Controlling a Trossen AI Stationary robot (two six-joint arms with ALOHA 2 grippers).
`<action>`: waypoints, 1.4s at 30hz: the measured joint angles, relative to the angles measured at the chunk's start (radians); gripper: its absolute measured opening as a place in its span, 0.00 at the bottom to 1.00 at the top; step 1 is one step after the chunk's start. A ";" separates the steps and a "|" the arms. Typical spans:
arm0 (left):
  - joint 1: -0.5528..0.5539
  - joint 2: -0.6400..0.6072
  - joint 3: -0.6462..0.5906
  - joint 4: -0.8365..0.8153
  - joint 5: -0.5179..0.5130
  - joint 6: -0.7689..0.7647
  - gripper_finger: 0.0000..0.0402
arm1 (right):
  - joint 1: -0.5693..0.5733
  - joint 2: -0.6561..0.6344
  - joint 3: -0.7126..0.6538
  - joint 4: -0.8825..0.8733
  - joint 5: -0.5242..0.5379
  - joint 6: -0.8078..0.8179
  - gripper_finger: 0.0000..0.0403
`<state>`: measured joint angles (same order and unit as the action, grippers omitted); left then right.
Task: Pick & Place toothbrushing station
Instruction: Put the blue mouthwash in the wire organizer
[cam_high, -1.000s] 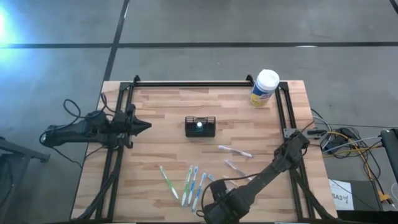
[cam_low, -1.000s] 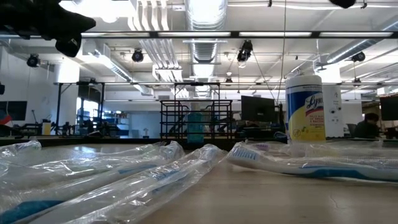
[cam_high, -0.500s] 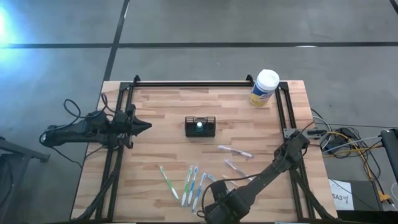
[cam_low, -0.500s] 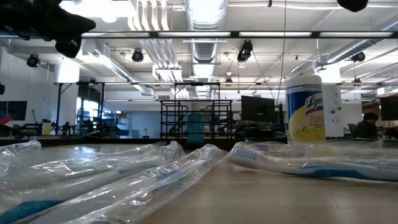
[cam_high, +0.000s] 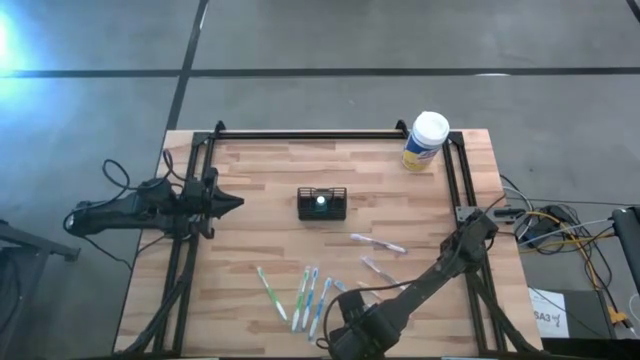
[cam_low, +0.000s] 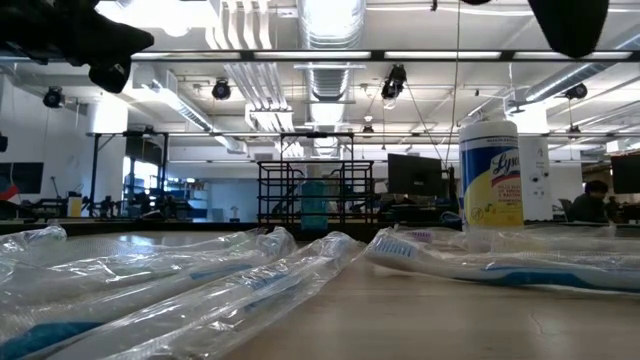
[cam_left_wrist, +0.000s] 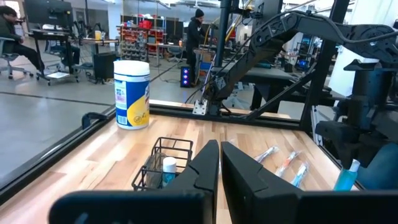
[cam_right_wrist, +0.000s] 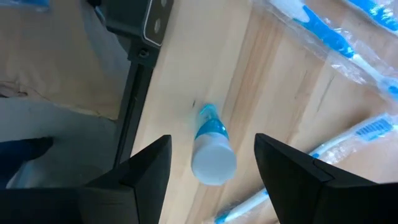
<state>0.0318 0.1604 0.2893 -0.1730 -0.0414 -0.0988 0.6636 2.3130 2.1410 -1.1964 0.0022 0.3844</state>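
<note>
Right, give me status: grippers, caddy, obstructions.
Left gripper shut, parked at table's left edge. Right gripper open above a small blue tube at the near edge. Caddy mid-table, untouched. Wrapped toothbrushes lie between.

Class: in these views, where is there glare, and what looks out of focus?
High view: bright glare in the upper left corner, on the floor. Low view: ceiling lights blown out; wrapped toothbrushes up close are blurred. Right wrist view: the fingers are soft.

The yellow canister (cam_low: 490, 172) carries blue script beginning "Ly". The rest of the label cannot be read.
</note>
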 joint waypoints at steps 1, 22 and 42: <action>0.000 0.000 0.000 0.000 0.000 0.003 0.06 | 0.000 0.000 -0.002 0.000 0.000 0.000 0.56; 0.000 0.000 0.000 0.000 0.000 0.012 0.06 | -0.001 0.000 -0.014 0.006 -0.006 -0.020 0.28; 0.000 0.000 0.000 -0.001 0.000 -0.012 0.06 | -0.202 -0.268 0.077 -0.090 0.140 -0.167 0.21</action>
<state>0.0315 0.1604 0.2893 -0.1738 -0.0410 -0.1105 0.4613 2.0445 2.2177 -1.2861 0.1420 0.2171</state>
